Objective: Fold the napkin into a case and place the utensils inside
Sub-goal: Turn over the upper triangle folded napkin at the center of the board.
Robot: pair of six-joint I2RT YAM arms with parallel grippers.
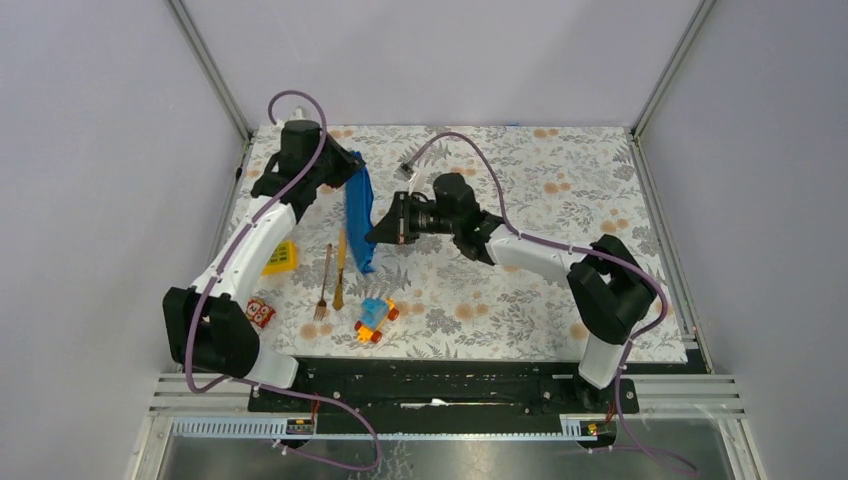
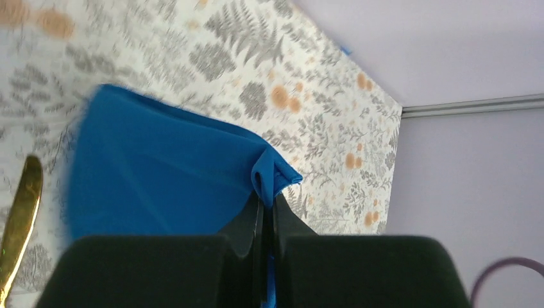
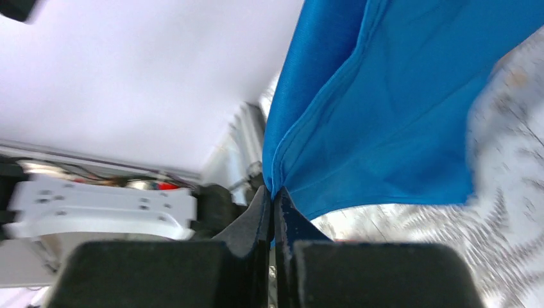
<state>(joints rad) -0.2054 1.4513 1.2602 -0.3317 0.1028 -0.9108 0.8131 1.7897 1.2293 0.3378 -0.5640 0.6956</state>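
The blue napkin [image 1: 358, 212] hangs off the table as a narrow upright sheet, stretched between both grippers. My left gripper [image 1: 353, 162] is shut on its far corner; in the left wrist view the cloth [image 2: 160, 173] bunches out of the closed tips [image 2: 268, 200]. My right gripper [image 1: 374, 238] is shut on the near edge, where the doubled napkin [image 3: 385, 115] runs up from the pinched tips [image 3: 273, 196]. The golden fork [image 1: 323, 283] and knife [image 1: 340, 268] lie side by side on the table just left of the napkin. The knife's end [image 2: 20, 215] also shows at the left wrist view's left edge.
A blue-and-orange toy car [image 1: 374, 320] sits near the front edge, right of the utensils. A yellow block [image 1: 281, 257] and a red patterned block [image 1: 260, 313] lie beside the left arm. The floral tablecloth [image 1: 560, 190] covers the table, framed by metal posts.
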